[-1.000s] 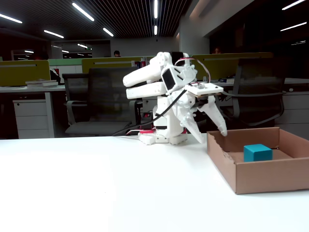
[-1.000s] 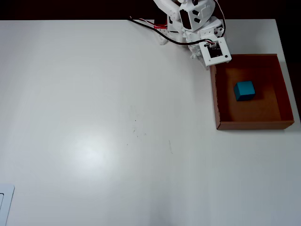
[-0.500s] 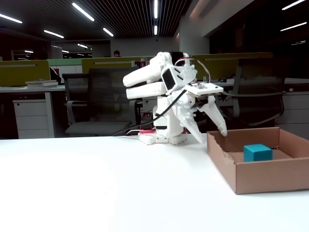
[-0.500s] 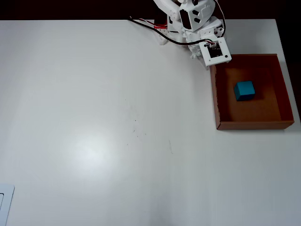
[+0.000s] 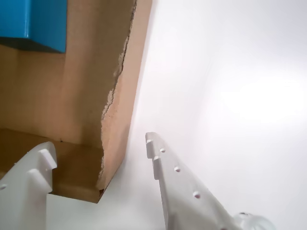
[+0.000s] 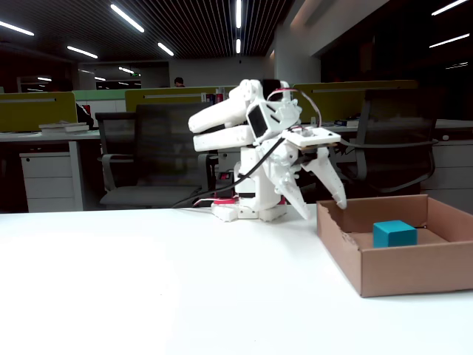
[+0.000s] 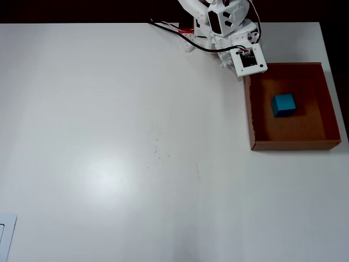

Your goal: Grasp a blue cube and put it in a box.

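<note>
- The table [image 7: 136, 136] is a broad white top, bare across most of its width in the overhead view.
- The arm [image 6: 251, 140] sits folded near its base at the far edge of the table, beside the box's far left corner; compared with a second ago it shows almost no change, perhaps a slight nudge of the wrist.
- The box [image 7: 329, 109] lies at the right in the overhead view, its torn wall edge showing in the wrist view [image 5: 112, 100].
- The gripper [image 5: 100, 153] hangs over that ragged corner with its jaws apart and nothing between them, one finger over the box floor and the other over the table.
- The blue cube [image 7: 283, 105] rests flat on the box floor, well clear of the gripper and in the same spot as before.
- Judged from this, the placing is done (the cube is already inside), so what remains is likely only settling the arm back to rest, without catching the cardboard wall.
</note>
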